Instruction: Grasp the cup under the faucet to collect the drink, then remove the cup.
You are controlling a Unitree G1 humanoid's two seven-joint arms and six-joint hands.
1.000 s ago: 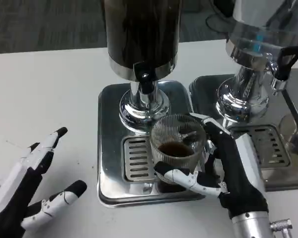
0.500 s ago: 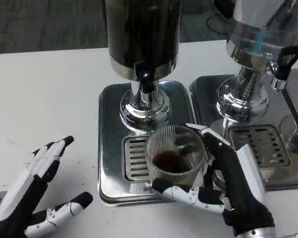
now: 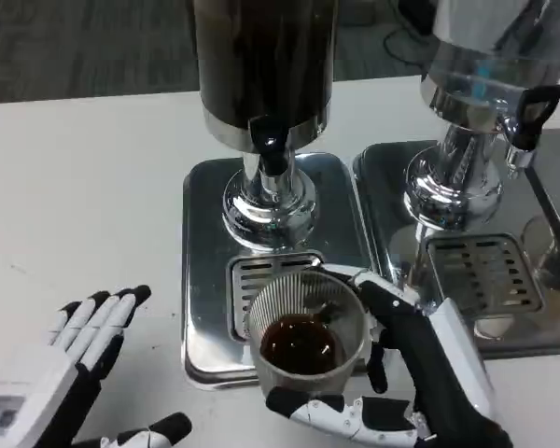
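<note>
A ribbed clear cup with dark drink in its bottom hangs over the front edge of the steel drip tray. My right hand grips it, thumb across the near side and fingers around the far side. The cup is well in front of the black faucet of the dark dispenser. My left hand lies open at the lower left of the table, fingers spread, holding nothing.
A second dispenser with a black tap handle stands on its own steel tray at the right. The slotted grate lies behind the cup. Bare white table stretches to the left.
My right hand has drawn the cup back toward me, away from the faucet and off the grate. My left hand has slid lower in the view.
</note>
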